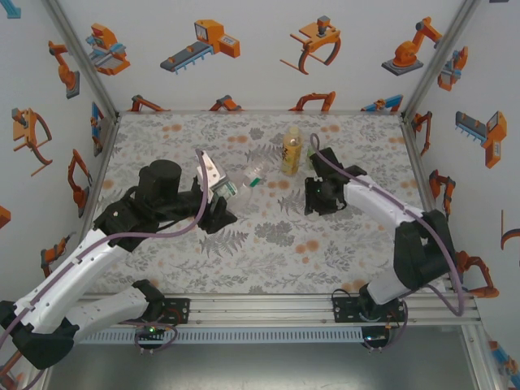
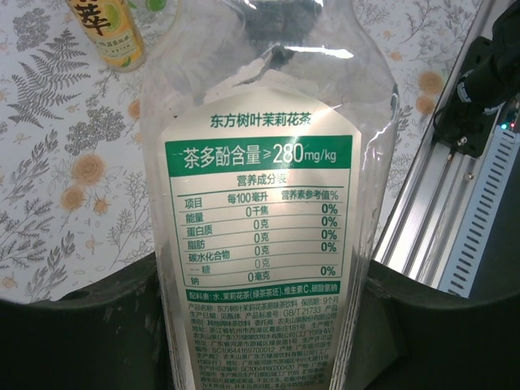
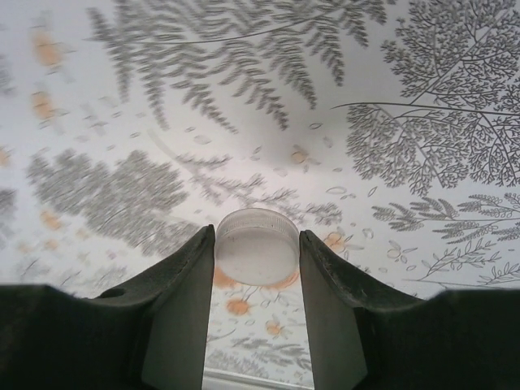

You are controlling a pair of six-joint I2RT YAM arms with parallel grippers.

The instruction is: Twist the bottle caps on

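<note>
White cap (image 3: 257, 244): held at its rim between the two dark fingers (image 3: 175, 317) of the right end effector (image 3: 257, 238). Its round face is turned partly toward the wrist camera, and the patterned table (image 3: 390, 146) is seen behind it. It is not touching the table.
Right end effector: clenched on the white cap. From above, the right end effector (image 1: 320, 199) is seen pointed down at the table, right of the middle, near the amber bottle (image 1: 291, 150) on its right and nearer side.
Green-label bottle (image 2: 260, 203): clear plastic, with a white and green label of printed writing, gripped across its body. From above, the green-label bottle (image 1: 248, 177) is seen tilted, its neck aimed toward the amber bottle.
Left end effector (image 2: 262, 275): closed on the green-label bottle, one dark finger pressed to each side of the body. From above, the left end effector (image 1: 226, 191) is found left of the amber bottle.
Amber bottle: stood upright on the table toward the far middle, with a yellow label, apart from both end effectors. In the left wrist view the amber bottle (image 2: 106, 28) is seen in part at the upper left, beyond the held bottle.
Table: covered in a pale surface printed with grey ferns and orange flowers.
</note>
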